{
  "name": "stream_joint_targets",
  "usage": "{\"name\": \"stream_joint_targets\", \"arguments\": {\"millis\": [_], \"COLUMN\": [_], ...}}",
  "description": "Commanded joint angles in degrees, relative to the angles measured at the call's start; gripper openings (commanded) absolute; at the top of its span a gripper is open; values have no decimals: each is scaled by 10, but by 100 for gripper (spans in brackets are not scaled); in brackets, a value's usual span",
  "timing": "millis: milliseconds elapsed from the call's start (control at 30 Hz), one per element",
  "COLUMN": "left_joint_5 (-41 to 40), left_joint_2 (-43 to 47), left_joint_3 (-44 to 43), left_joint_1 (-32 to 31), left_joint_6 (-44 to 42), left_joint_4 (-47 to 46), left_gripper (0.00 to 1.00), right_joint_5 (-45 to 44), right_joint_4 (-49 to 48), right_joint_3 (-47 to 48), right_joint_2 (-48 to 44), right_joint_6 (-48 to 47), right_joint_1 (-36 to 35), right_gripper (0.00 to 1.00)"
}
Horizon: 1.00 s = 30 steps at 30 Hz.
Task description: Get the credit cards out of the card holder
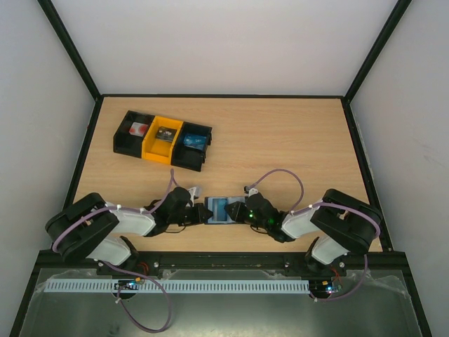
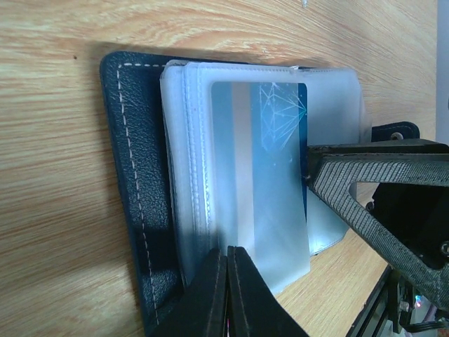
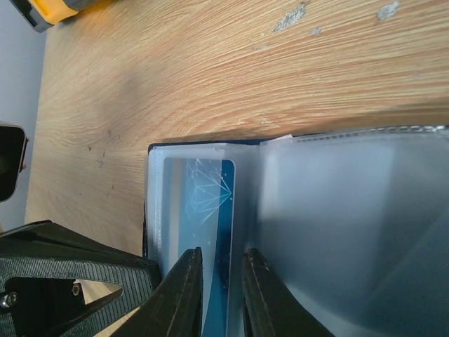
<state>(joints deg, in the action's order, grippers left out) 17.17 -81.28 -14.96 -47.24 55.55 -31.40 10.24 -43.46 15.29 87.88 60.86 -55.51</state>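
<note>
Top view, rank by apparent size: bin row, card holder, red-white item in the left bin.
1. Bin row
2. Card holder, its ends partly covered
3. Red-white item, clearly smallest

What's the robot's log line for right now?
left fingers shut at card holder | right fingers slightly apart over blue card | card in sleeve

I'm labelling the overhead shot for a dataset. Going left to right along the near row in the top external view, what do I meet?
left arm → left gripper → card holder → right gripper → right arm
</note>
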Motion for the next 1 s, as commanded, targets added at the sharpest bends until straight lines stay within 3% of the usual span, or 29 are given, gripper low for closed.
{"name": "stream_joint_targets", "arguments": {"millis": [0,233,500,967], "left_joint_5": [-3,-3,-6,-11], "left_joint_2": [-13,-12,-9,2], "left_joint_3": [4,4,6,11], "left_joint_1": [-1,-1,-1,-1], "left_joint_6": [-4,-4,-4,-2], "left_joint_4": [16,17,20,24], "left_gripper": [3,3,3,3], "right_joint_5": [-13,9,23,11], "right_joint_4": [24,-13,-55,-55], "right_joint_3": [10,6,-7,-48], "right_joint_2": [2,20,21,-24], "right_joint_6": [-5,3,6,7], "right_joint_1": [3,3,3,16], "right_gripper": [17,16,2,2]}}
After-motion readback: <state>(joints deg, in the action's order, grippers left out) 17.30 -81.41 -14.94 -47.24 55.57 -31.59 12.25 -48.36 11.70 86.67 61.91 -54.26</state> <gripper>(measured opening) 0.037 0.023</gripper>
